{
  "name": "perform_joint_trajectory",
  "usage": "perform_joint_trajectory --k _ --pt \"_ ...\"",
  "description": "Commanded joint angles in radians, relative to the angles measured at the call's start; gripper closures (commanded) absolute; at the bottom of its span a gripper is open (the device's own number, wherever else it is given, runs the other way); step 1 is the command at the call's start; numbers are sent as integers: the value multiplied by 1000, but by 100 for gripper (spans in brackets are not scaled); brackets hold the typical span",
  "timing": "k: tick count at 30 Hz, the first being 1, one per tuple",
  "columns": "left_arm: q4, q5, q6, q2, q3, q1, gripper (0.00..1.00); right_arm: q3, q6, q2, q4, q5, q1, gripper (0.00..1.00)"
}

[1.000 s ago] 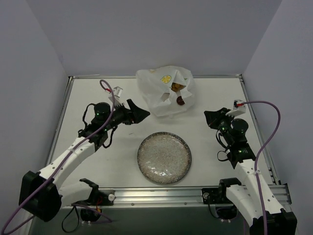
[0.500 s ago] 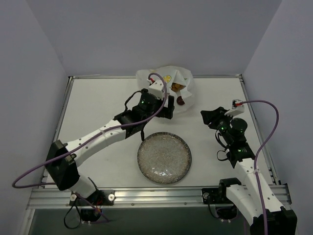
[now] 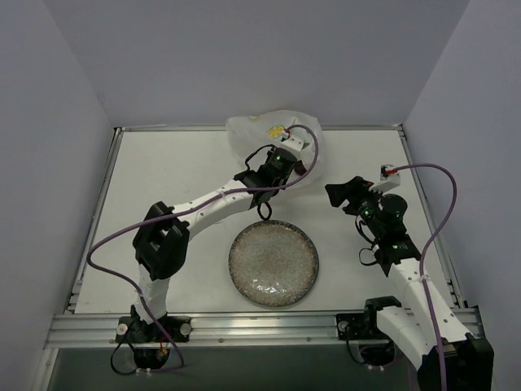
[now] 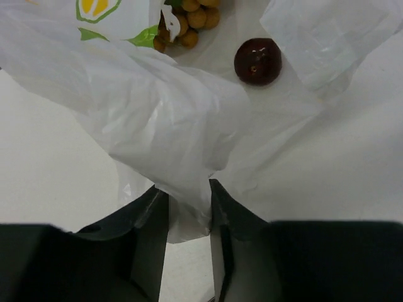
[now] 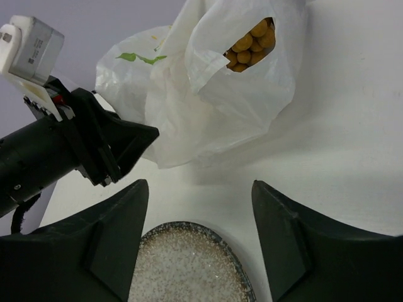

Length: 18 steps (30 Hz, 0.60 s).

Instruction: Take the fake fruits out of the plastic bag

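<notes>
Left claw [image 4: 187, 211] stands narrow as we see it from the wrist: its two dark fingers [image 4: 148, 239] have a fold of the plastic bag [image 4: 157, 113] pinched between them, and the film touches both inner faces. From above we find the left arm [image 3: 212, 208] stretched long. It rises from its base at the near left edge to a bent elbow, then runs diagonally across the counter [image 3: 163, 163] to the bag, which lies crumpled at the far middle, near the back edge.

In the bag's open mouth we make out a bunch of yellow-orange berries [image 4: 189, 19] and, to its right, a dark maroon ball [image 4: 257, 61] resting on the white film. Both lie beyond the fingertips, apart from them. Whether more fruit sits deeper in, we cannot tell.

Nearer to us, mid-counter, a round speckled plate [image 3: 273, 262] lies apart from the bag.

On the right, we see the right arm [image 3: 399, 252] climb from the near right corner, bend, and point its wrist far-left toward the bag. Its right claw [image 5: 198, 189] hangs over the counter with fingers spread wide, gripping nothing, well apart from the bag
</notes>
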Motion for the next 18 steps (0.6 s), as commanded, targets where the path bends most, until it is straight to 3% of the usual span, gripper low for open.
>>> perform_joint_trajectory --k 1,2,3,7,11,15,18 --pt "-4 -113 31 -61 47 2 75 2 -17 20 63 -21 9 34" --pt "28 -122 17 -79 24 2 91 3 -19 29 65 -21 10 33" --pt "46 -122 7 -130 -5 2 96 6 -19 37 68 -22 13 31" --pt "132 -88 -67 -276 -166 4 98 37 -35 103 39 45 41 16" --pt "223 11 -176 -406 -340 7 98 132 -106 174 -77 176 126 8" --pt "241 76 -237 -530 -443 12 97 239 -155 241 -150 366 296 7" --pt "247 116 -282 -616 -523 13 98 324 -187 290 -206 489 344 10"
